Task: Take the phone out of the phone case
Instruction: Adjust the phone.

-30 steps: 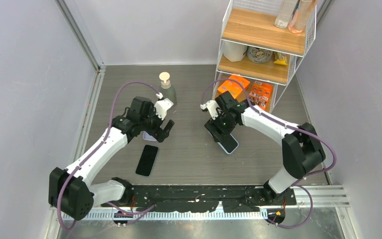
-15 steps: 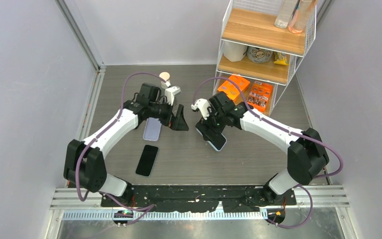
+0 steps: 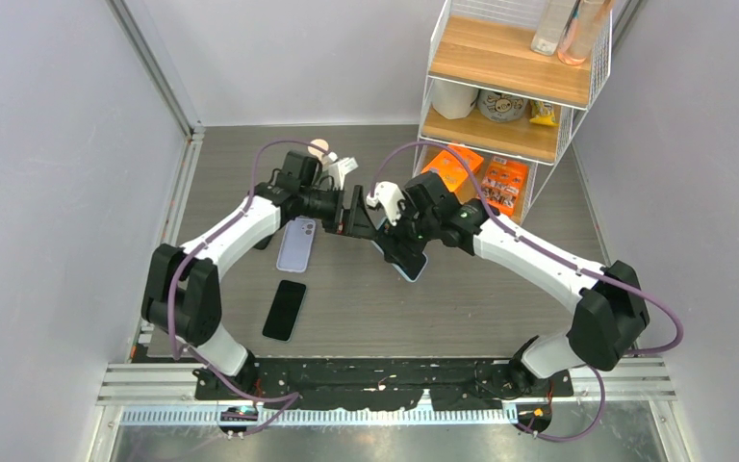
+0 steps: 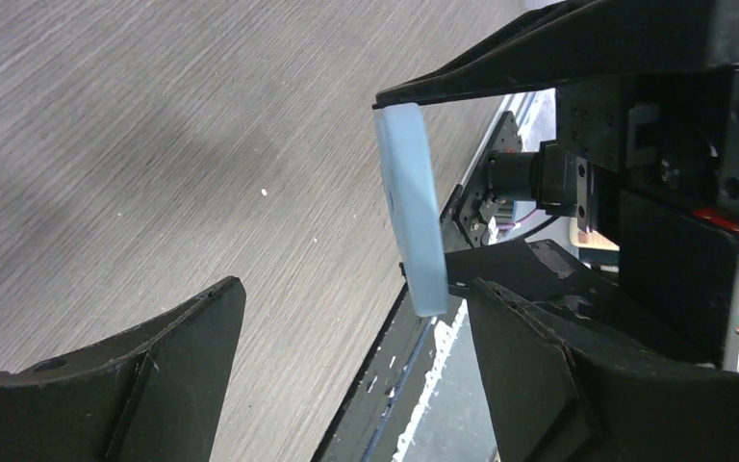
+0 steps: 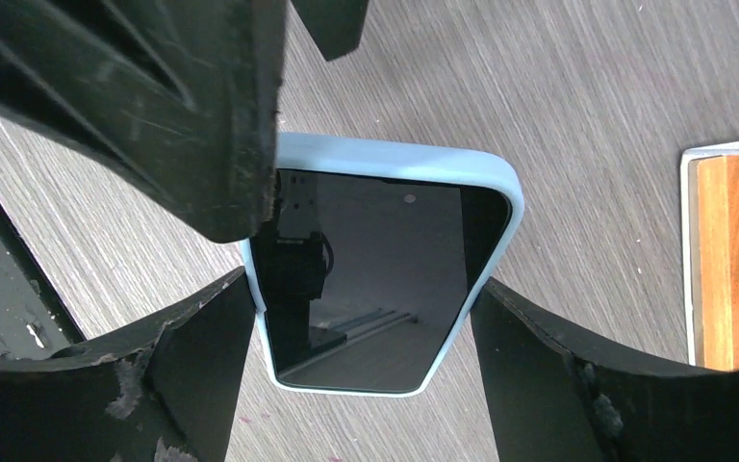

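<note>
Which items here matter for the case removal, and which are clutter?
Job: phone in blue case, gripped by right fingers; left fingers open near it.
Lying about: purple case, black phone, soap bottle, shelf.

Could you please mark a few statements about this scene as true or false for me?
1. The right tool grips a phone in a light blue case. True.
2. The left tool is clamped on that case. False: its fingers stand open.
3. A black phone lies flat on the table. True.
4. The lilac case is held up off the table. False: it lies flat on it.
</note>
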`<act>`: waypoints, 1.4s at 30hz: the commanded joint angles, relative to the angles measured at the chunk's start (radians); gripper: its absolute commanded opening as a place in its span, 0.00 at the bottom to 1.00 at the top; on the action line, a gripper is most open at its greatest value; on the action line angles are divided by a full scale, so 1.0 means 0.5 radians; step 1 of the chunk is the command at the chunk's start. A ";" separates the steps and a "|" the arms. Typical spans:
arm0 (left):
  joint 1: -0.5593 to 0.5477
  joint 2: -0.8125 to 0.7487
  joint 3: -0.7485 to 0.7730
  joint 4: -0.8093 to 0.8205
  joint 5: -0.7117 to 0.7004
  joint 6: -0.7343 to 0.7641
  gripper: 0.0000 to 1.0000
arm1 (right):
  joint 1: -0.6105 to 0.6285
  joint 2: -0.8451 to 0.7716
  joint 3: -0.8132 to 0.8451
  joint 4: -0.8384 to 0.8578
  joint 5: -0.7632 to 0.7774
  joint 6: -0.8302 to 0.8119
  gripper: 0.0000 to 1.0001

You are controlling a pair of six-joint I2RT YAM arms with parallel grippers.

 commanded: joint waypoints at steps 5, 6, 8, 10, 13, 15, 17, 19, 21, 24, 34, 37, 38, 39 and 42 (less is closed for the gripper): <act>-0.054 0.063 0.117 0.159 0.062 -0.183 0.86 | 0.026 -0.141 0.113 0.167 -0.043 0.028 0.05; -0.061 0.078 0.130 0.161 0.063 -0.196 0.84 | 0.031 -0.140 0.115 0.168 -0.043 0.029 0.05; -0.075 0.106 0.153 0.163 0.060 -0.220 0.82 | 0.034 -0.144 0.113 0.170 -0.040 0.031 0.05; -0.088 0.142 0.176 0.173 0.065 -0.247 0.79 | 0.037 -0.143 0.110 0.172 -0.035 0.036 0.05; -0.112 0.192 0.192 0.181 0.079 -0.269 0.70 | 0.040 -0.142 0.110 0.177 -0.028 0.043 0.05; -0.131 0.218 0.191 0.185 0.084 -0.274 0.64 | 0.043 -0.147 0.112 0.181 -0.014 0.042 0.05; -0.154 0.231 0.187 0.188 0.087 -0.271 0.57 | 0.043 -0.148 0.110 0.180 0.003 0.042 0.05; -0.170 0.233 0.180 0.194 0.089 -0.266 0.51 | 0.043 -0.149 0.109 0.181 0.018 0.044 0.05; -0.183 0.239 0.184 0.196 0.097 -0.259 0.42 | 0.043 -0.142 0.104 0.186 0.025 0.047 0.05; -0.188 0.248 0.195 0.198 0.130 -0.249 0.26 | 0.044 -0.134 0.099 0.191 0.029 0.054 0.05; -0.173 0.224 0.178 0.193 0.200 -0.192 0.00 | 0.045 -0.147 0.089 0.159 0.070 0.043 0.23; -0.125 0.200 0.178 0.167 0.199 -0.165 0.00 | 0.046 -0.167 0.073 0.145 0.096 0.032 0.47; -0.099 0.187 0.173 0.165 0.199 -0.156 0.00 | 0.046 -0.190 0.059 0.144 0.107 0.031 0.57; -0.072 0.172 0.168 0.162 0.198 -0.149 0.00 | 0.046 -0.215 0.052 0.144 0.112 0.030 0.62; 0.032 0.113 0.149 0.136 0.189 -0.089 0.00 | 0.046 -0.268 0.029 0.133 0.130 0.002 0.79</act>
